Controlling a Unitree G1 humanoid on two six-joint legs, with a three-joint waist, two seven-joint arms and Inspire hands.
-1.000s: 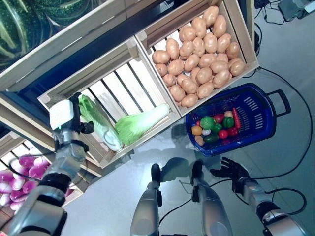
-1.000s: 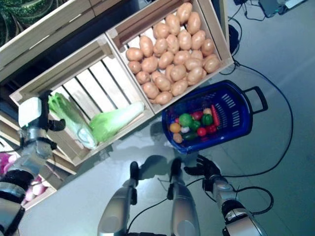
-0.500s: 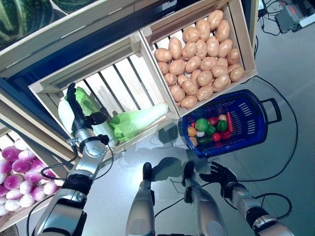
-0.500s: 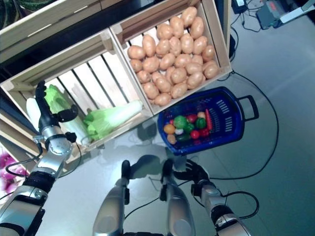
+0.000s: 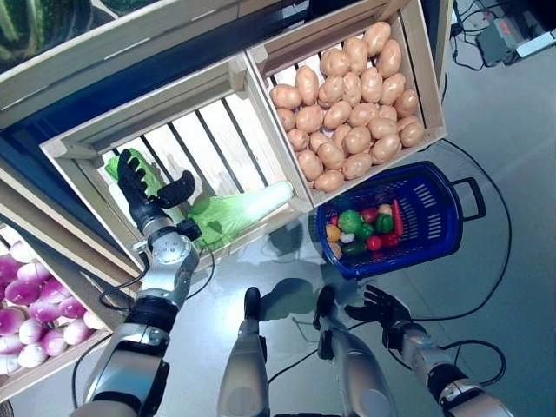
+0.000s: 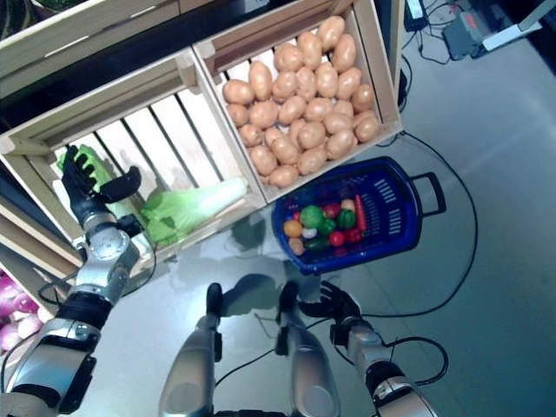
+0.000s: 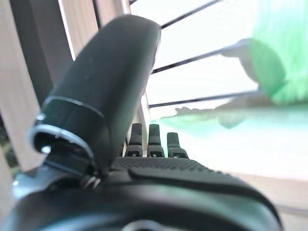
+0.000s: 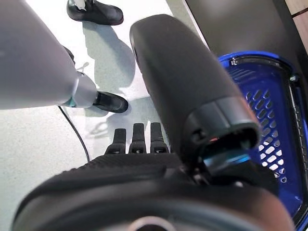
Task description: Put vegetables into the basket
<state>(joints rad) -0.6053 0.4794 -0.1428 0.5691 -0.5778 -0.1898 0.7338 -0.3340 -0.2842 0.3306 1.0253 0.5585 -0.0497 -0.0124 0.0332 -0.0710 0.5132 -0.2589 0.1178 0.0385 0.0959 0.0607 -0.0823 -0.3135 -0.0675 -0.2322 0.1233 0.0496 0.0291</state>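
Two pale green cabbages lie in the slatted wooden crate [image 5: 217, 130]. My left hand [image 5: 149, 207] is open, fingers spread over the left cabbage [image 5: 155, 172], which it partly hides. The other cabbage [image 5: 233, 211] lies just to its right. In the left wrist view the straight fingers [image 7: 149, 139] point at blurred green leaves [image 7: 276, 67]. The blue basket [image 5: 434, 208] stands on the floor and holds several small vegetables [image 5: 360, 228]. My right hand [image 5: 380, 306] hangs open, low beside the basket [image 8: 262, 96].
A crate of potatoes [image 5: 347, 95] sits right of the cabbage crate, just behind the basket. Purple round vegetables [image 5: 35, 304] fill a lower crate at the left. Striped dark melons [image 5: 35, 26] lie on the shelf above. Grey floor spreads to the right.
My left hand has turned and shifted a little sideways, its fingers still spread, over the left cabbage. The camera has shifted. The right hand still hangs low.
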